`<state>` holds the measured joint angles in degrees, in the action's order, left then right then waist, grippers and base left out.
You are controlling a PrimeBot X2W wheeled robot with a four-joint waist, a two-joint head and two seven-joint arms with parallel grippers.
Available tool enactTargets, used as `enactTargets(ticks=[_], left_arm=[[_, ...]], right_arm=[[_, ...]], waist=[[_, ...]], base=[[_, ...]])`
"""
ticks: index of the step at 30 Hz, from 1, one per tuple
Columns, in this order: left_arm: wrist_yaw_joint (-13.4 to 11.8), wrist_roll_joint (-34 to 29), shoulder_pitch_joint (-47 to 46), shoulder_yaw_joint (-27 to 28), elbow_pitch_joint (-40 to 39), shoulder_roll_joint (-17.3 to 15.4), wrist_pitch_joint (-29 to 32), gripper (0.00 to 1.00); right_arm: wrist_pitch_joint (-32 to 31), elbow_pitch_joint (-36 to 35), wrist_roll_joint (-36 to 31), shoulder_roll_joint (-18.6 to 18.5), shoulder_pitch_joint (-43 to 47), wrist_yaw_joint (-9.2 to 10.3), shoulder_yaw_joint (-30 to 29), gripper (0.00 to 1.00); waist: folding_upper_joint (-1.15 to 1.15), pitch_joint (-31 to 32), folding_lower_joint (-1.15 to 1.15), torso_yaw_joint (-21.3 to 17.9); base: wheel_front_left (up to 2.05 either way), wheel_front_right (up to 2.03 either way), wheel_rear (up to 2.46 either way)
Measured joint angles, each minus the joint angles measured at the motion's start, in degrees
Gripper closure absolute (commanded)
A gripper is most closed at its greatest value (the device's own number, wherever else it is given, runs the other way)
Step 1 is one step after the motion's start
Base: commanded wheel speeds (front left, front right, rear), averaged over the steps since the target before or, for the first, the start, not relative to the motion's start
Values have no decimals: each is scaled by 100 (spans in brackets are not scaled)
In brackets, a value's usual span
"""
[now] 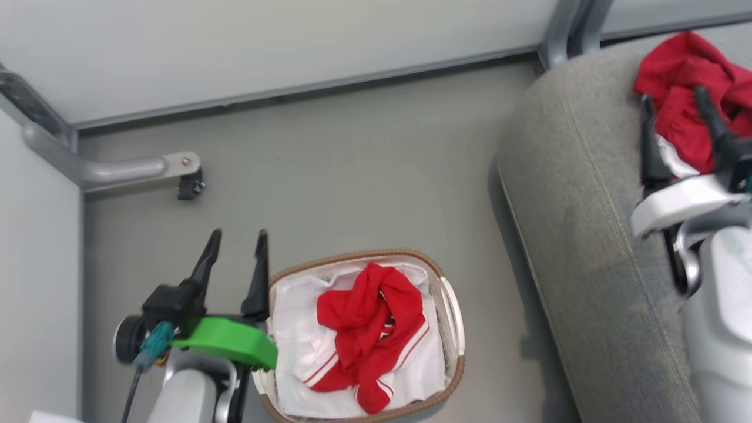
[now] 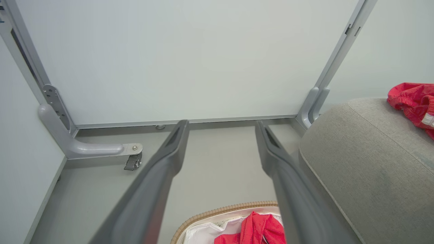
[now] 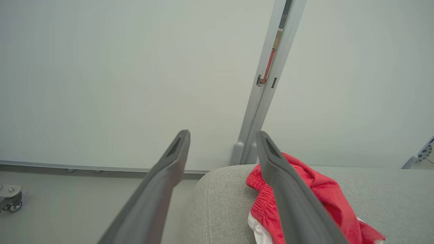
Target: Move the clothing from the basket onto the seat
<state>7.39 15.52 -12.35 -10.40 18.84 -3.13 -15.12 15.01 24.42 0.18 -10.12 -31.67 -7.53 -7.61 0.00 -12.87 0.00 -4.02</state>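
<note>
Clothing (image 1: 370,329) waits in the basket (image 1: 352,256), one piece (image 1: 684,61) on the seat (image 1: 587,235). Left gripper (image 1: 239,235) and right gripper (image 1: 672,97) gape empty; left should dip in.

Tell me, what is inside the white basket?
In the basket, a crumpled red garment with white stripes lies on top of white cloth. The cloth covers the basket's bottom, so anything lying underneath it cannot be seen.

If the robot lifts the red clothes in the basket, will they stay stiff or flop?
Probably flop: the red clothes lie crumpled in folds in the basket, so they should droop. They look thin, so likely light. Trailing ends might catch the rim.
</note>
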Motion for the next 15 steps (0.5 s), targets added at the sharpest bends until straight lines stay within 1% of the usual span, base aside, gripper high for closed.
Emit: enactTargets(ticks=[5,9,13,15], left_arm=[[-2,-11,410,486,9,13,0,0],[-2,-21,708,701,32,16,0,0],[-2,104,961,781,16,23,0,0],[-2,110,1092,813,13,22,0,0]], right_arm=[[0,-241,86,363,625,0,97,0],[-1,-402,176,612,1192,0,187,0],[-1,-509,229,716,1674,0,354,0],[-1,-524,400,730,1916,0,426,0]], waist=[[0,361,0,212],[0,585,0,378],[0,750,0,506],[0,825,0,558]], base=[[0,0,0],[0,0,0],[0,0,0],[0,0,0]])
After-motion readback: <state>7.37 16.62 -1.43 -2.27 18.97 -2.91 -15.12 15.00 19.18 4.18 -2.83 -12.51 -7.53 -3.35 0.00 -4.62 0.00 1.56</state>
